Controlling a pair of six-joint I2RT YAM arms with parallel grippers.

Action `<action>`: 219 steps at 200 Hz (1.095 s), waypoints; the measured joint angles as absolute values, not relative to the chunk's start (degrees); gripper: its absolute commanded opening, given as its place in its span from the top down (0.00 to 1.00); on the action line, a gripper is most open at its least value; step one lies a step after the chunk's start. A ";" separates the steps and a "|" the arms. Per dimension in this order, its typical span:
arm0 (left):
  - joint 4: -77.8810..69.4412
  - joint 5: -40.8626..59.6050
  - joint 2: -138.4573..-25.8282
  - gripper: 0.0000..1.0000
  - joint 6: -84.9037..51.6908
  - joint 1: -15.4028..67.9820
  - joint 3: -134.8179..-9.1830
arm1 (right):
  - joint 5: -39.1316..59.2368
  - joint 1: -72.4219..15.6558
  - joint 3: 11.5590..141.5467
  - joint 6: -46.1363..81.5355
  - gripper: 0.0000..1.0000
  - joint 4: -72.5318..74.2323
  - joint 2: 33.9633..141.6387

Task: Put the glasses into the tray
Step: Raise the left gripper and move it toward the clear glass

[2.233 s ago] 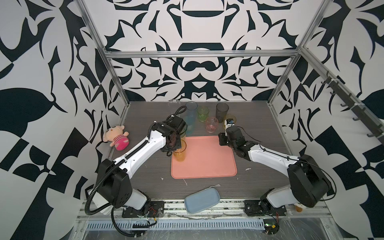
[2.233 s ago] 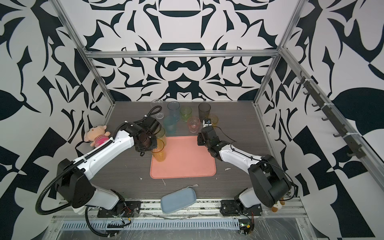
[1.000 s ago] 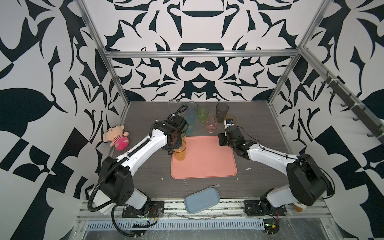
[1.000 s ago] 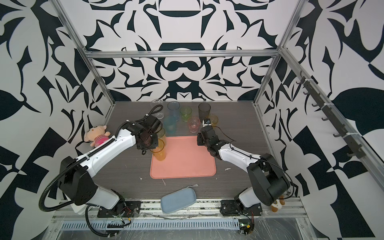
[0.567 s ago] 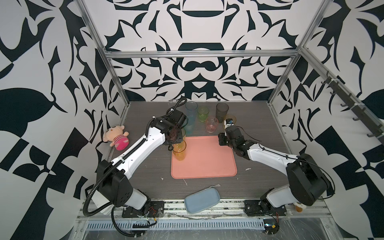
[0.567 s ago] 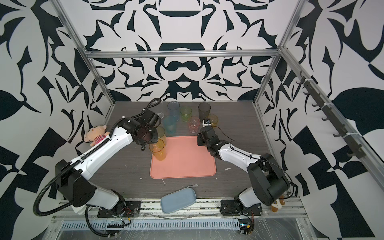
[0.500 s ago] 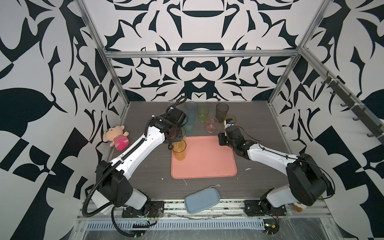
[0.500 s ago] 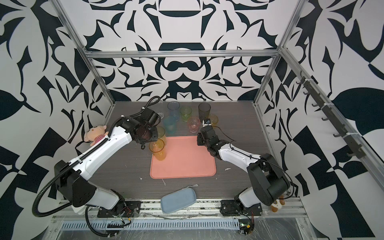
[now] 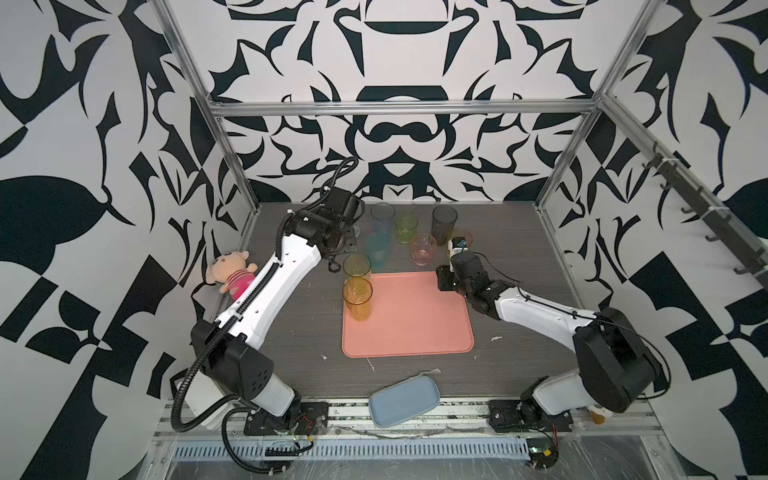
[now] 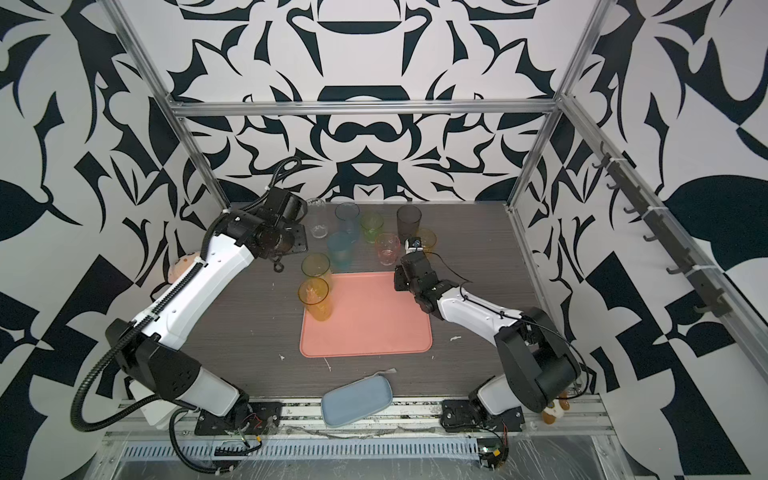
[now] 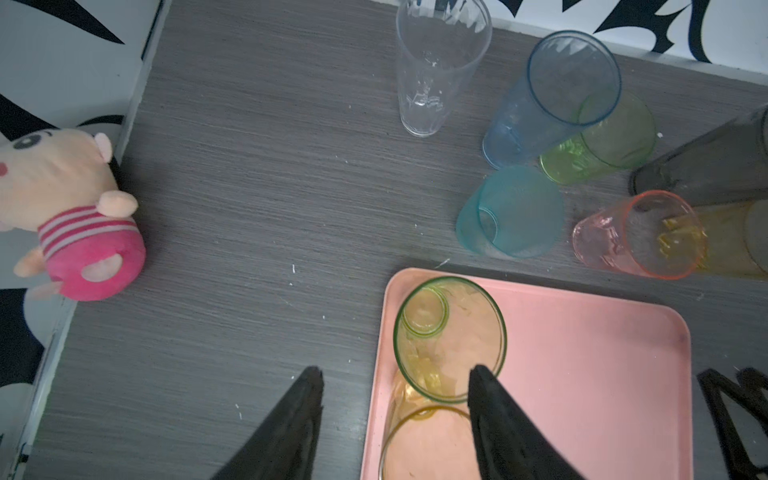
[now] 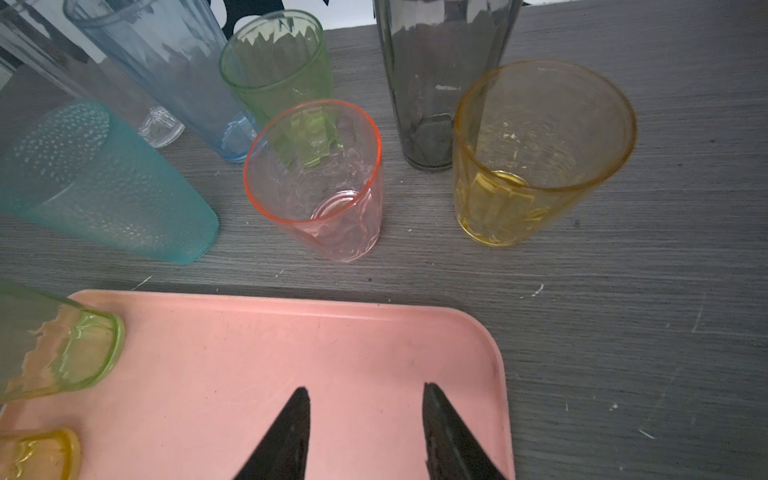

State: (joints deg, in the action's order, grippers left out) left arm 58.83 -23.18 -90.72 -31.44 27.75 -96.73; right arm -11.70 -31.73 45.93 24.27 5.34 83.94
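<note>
The pink tray [image 9: 415,328] [image 10: 374,328] lies mid-table. Two glasses stand in its far left corner: a yellow-green one [image 9: 356,266] [image 11: 450,338] and an amber one [image 9: 357,297] [image 11: 428,444]. Behind the tray on the table stand teal [image 9: 376,251], blue [image 9: 382,216], green [image 9: 406,227], pink [image 9: 423,248], smoke-grey [image 9: 444,220], yellow [image 12: 540,153] and clear [image 10: 318,224] glasses. My left gripper [image 11: 395,374] hangs open and empty above the tray's left edge, beside the yellow-green glass. My right gripper [image 12: 365,388] is open and empty over the tray's far right corner.
A plush toy [image 9: 230,276] lies against the left wall. A blue-grey dish [image 9: 403,401] sits at the table's front edge, partly over the rail. Metal frame posts stand at the far corners. Bare table lies on both sides of the tray.
My left gripper has opened, lifted and drawn back toward the far left, away from the two glasses on the tray. The right arm has hardly moved.
</note>
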 measured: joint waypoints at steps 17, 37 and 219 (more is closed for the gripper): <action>57.91 -23.49 -92.71 0.33 -30.44 26.39 -98.50 | -11.73 -31.73 45.93 24.27 0.53 5.37 83.92; 56.42 -23.92 -94.89 0.29 -29.89 24.84 -100.25 | -11.70 -31.73 45.93 24.29 0.53 5.37 83.92; 42.15 -18.46 -119.02 0.20 -33.76 16.99 -118.21 | -9.26 -31.73 45.69 26.96 0.49 6.59 83.92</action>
State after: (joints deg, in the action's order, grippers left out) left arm 42.15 -18.46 -119.02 -33.76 16.99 -118.21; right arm -9.26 -31.73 45.69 26.96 6.59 83.92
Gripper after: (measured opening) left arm 0.797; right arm 0.509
